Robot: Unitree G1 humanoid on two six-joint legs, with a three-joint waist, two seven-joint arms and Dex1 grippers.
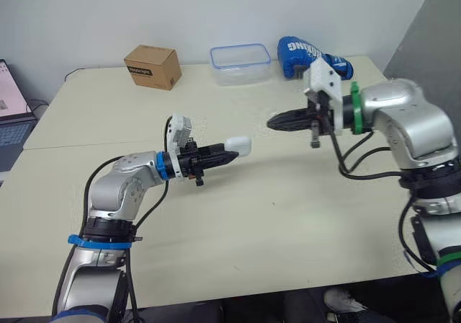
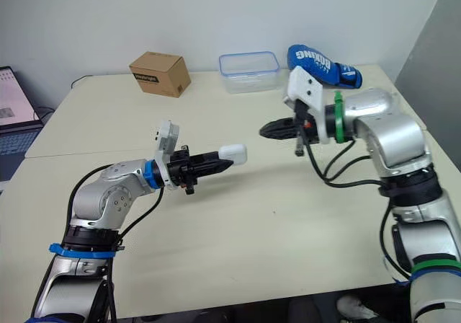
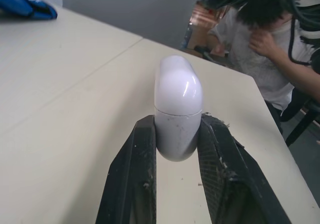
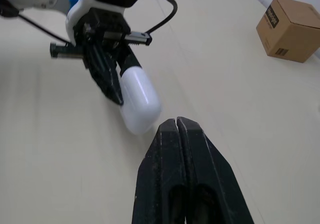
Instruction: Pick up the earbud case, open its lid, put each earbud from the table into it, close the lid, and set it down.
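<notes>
From the head camera, the earbud case (image 1: 238, 145) is held up off the pale, matt desk (image 1: 252, 215), pinched at the tips of the left jaws. Its long axis lies about level and in line with those jaws, its free end pointing to the robot's right, toward the right jaws. The right jaws are pressed together with nothing between them. Their tips aim back at the case, near it but apart from it. Along the far edge of the desk stand a brown cardboard box (image 1: 152, 66), a clear plastic container with a blue rim (image 1: 240, 63) and a blue boxing glove (image 1: 306, 55). A laptop (image 1: 11, 114) sits at the robot's far left.

The left wrist camera shows the case as a smooth, glossy white capsule with rounded ends. A thin seam runs around it where the lid meets the body, and the lid is down. The two black fingers (image 3: 132, 179), scuffed along their edges, grip the body end on both sides, and the domed lid end points away from them. A person in a light shirt (image 3: 260, 39) is past the edge of the desk, to the robot's right.

In the right wrist camera, the right jaws' black fingers (image 4: 170, 179) lie flat against each other, with the case just past their tips, slanting across in the left jaws' grip.
</notes>
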